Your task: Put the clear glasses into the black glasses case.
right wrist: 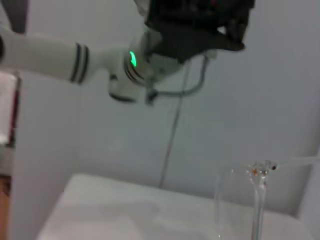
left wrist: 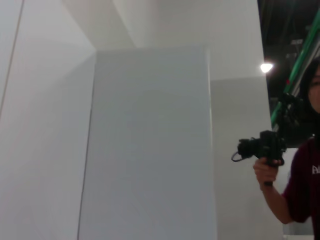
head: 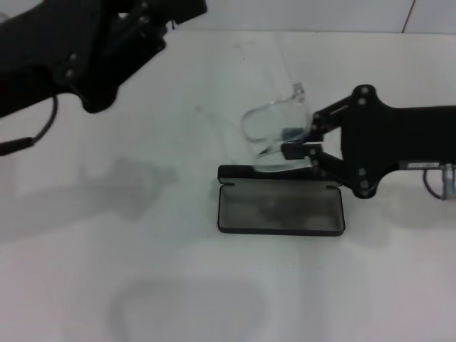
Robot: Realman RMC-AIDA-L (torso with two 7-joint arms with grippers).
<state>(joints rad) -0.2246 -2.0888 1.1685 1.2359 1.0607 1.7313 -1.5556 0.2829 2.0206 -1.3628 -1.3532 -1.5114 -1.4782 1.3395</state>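
Note:
The black glasses case [head: 281, 208] lies open on the white table, with its grey lining facing up and its lid edge at the far side. Just above that far edge hang the clear glasses [head: 273, 122], tilted, with one thin arm reaching up and away. My right gripper [head: 298, 140] comes in from the right and is shut on the glasses at their right end. In the right wrist view a hinge and clear arm of the glasses [right wrist: 259, 176] show close by. My left gripper [head: 135, 28] is raised at the far left, away from the case.
The white table [head: 142, 271] carries only the case. A white wall [left wrist: 150, 140] fills the left wrist view, with a person holding a camera [left wrist: 265, 150] at its edge. My left arm [right wrist: 145, 60] shows far off in the right wrist view.

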